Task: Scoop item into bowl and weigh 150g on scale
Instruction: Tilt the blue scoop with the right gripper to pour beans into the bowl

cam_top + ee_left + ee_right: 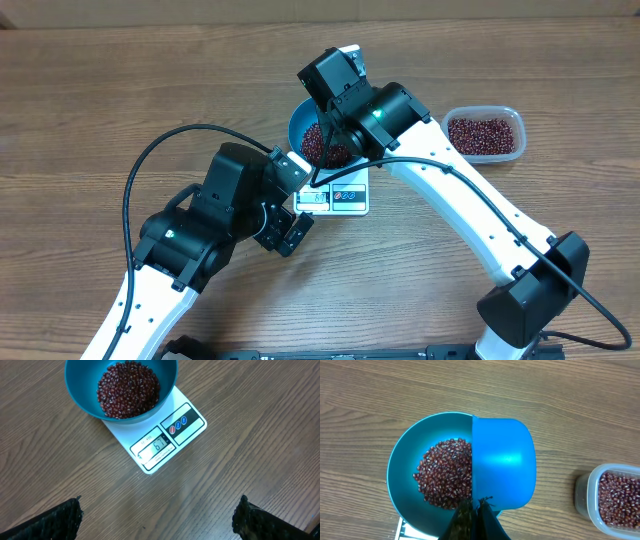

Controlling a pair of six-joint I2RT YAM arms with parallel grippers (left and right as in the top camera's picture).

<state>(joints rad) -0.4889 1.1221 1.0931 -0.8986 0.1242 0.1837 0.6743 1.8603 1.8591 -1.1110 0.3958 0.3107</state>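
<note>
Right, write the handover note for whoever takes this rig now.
Left gripper: jaws open, empty, hovering in front of the scale.
Right gripper: jaws shut on the blue scoop, held over the teal bowl.
Bowl sits on the scale, holding a heap of red beans; clear tub with more beans stands apart.
Done: some beans are in.
Left: display seems to show two digits, so keep adding.

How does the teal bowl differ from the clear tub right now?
The bowl is round, opaque teal; the tub is clear and rounded-rectangular. The bowl sits on the scale; the tub rests on the table. The blue scoop covers part of the bowl; nothing covers the tub. Both hold red-brown beans.
</note>
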